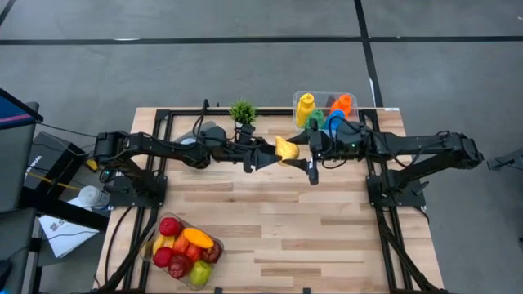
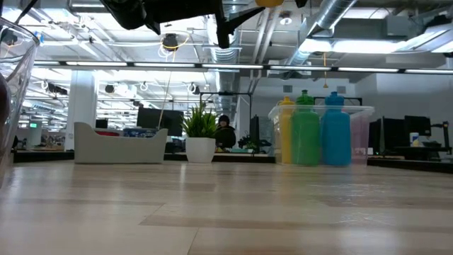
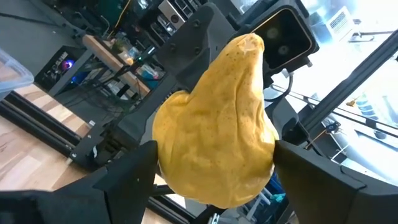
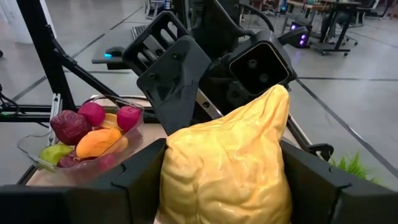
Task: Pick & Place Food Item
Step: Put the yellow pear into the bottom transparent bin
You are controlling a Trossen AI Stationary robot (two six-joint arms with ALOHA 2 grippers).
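— What's on the left?
— The left gripper (image 1: 270, 155), high above the table's middle, its fingers (image 3: 127, 177) clamped on a yellow pear-shaped food item (image 1: 286, 149).
— And to the right of that?
— The right gripper (image 1: 301, 152) meets it from the other side, its fingers (image 4: 134, 171) pressed on the same item, so both hold it in the air. Behind sits a clear bin of bottles (image 1: 325, 106); a fruit tray (image 1: 186, 249) lies near the front left.

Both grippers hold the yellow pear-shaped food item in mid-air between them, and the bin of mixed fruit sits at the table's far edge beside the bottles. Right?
Not quite. The high view shows the fruit bin at the near-left edge, far from the bottles. The rest holds: left gripper and right gripper both hold the yellow food item aloft.
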